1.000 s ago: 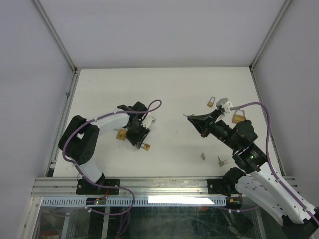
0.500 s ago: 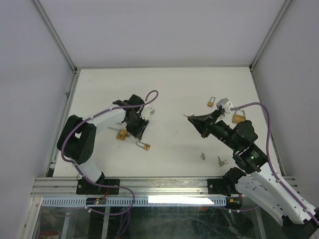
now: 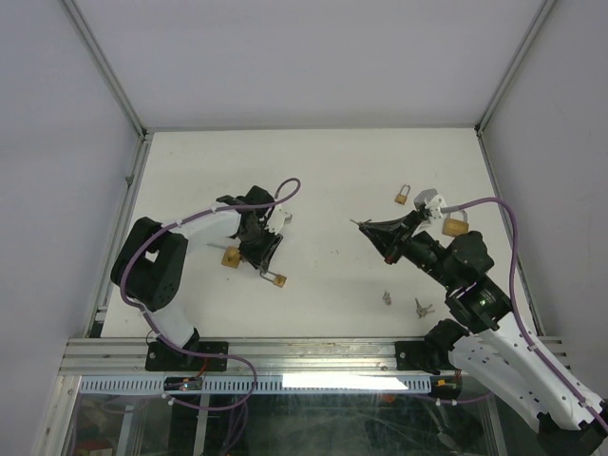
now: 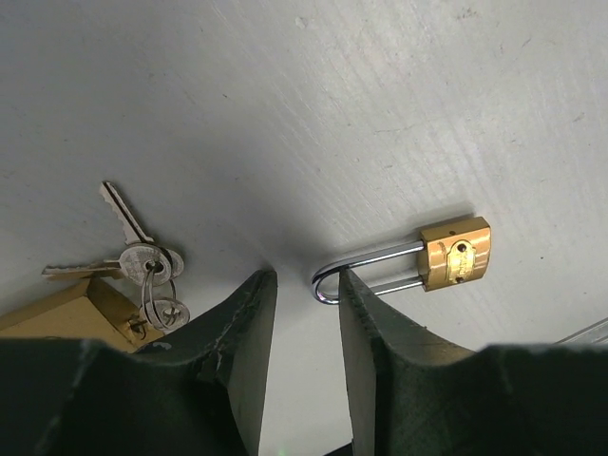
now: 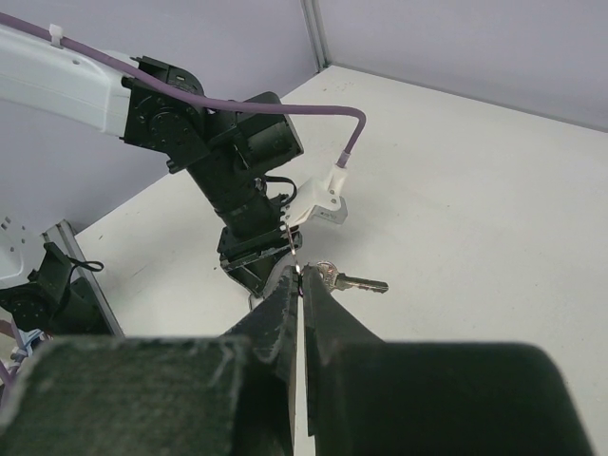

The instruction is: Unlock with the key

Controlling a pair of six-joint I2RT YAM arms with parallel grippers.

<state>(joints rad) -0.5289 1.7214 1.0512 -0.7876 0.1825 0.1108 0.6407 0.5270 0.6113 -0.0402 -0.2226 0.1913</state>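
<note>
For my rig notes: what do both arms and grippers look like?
The left arm and right arm have white links and black joints. A purple cable runs along each. The left gripper and right gripper have black, tapered fingers. A red light shows on the right arm.

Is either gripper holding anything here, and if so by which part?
The right gripper is shut on the key, pinched at its head end with the blade sticking out. The left gripper holds nothing; its open jaws flank the shackle bend of the padlock.

Keyed padlock (image 4: 76,306), body mostly hidden behind the left jaws.
</note>
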